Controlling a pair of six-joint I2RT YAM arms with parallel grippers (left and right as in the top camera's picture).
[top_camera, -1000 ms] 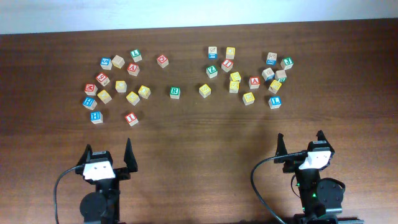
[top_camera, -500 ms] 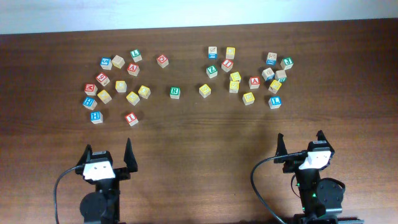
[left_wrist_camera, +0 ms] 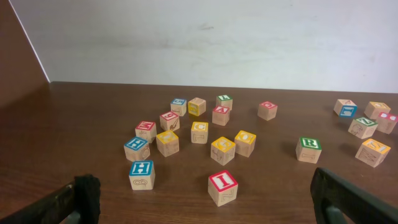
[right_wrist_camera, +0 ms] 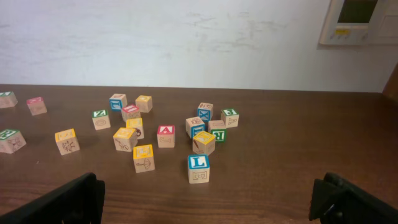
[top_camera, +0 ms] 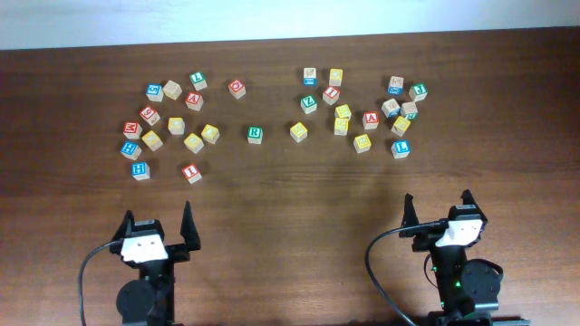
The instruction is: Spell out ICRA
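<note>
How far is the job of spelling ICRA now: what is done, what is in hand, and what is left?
Done: nothing; no word is lined up. In hand: nothing; the left gripper and the right gripper are open and empty, touching nothing. Left: everything. The red I, the green R, the red A and what looks like the yellow C lie scattered apart.

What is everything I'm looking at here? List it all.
Small wooden letter cubes: about thirty; red, yellow, green, blue faces; two clusters, far half.
Red-faced I cube: one, near edge of left cluster.
Green-faced R cube: one, alone between the clusters.
Red-faced A cube: one, within right cluster.
Blue-faced L cube: one, near edge of right cluster.
Brown wooden table: one, under everything.
Left tool: one, black, open, empty, near table edge.
Right tool: one, black, open, empty, likewise.
</note>
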